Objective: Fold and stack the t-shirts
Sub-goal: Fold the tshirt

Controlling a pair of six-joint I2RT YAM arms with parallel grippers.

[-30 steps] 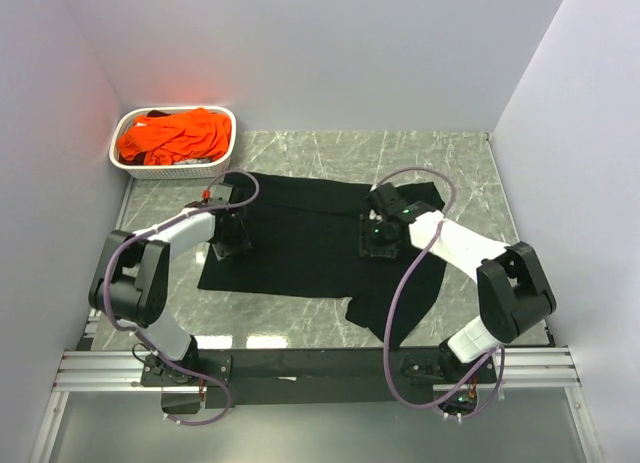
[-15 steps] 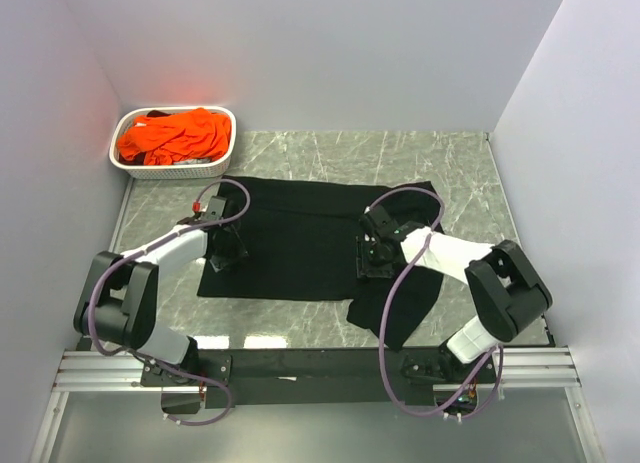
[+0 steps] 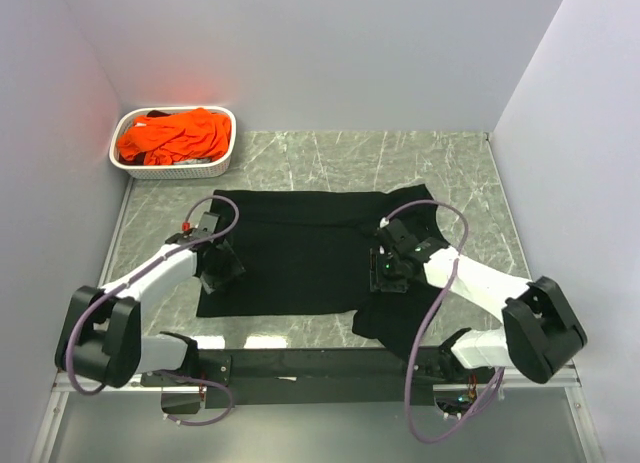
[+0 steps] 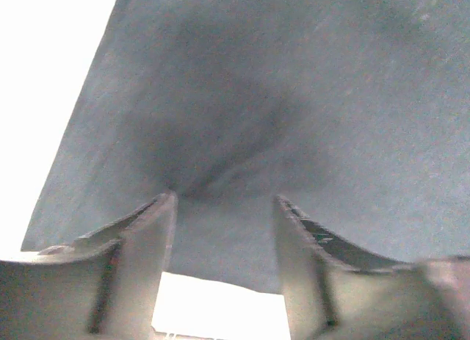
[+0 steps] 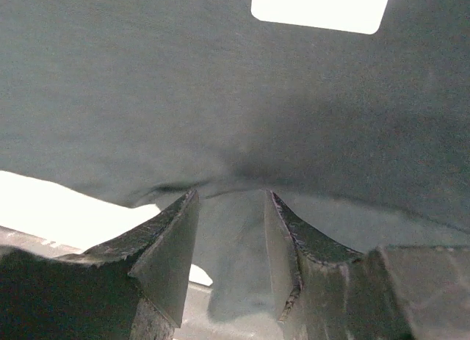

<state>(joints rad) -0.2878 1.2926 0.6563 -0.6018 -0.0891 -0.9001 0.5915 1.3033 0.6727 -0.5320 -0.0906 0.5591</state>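
Note:
A black t-shirt lies spread flat on the marble table. My left gripper is at its left edge and is opening over the black cloth. In the left wrist view the cloth puckers between the fingers. My right gripper is on the shirt's right part, near the sleeve that trails to the front edge. It is part open over a fold of the cloth that hangs between its fingers. Several orange t-shirts lie bunched in the basket.
The white latticed basket stands at the back left corner against the wall. Grey walls close the table on the left, back and right. The black rail with the arm bases runs along the near edge.
Both grippers have pulled back toward the near edge and the black t-shirt has slid with them. Its far edge now lies further from the back wall.

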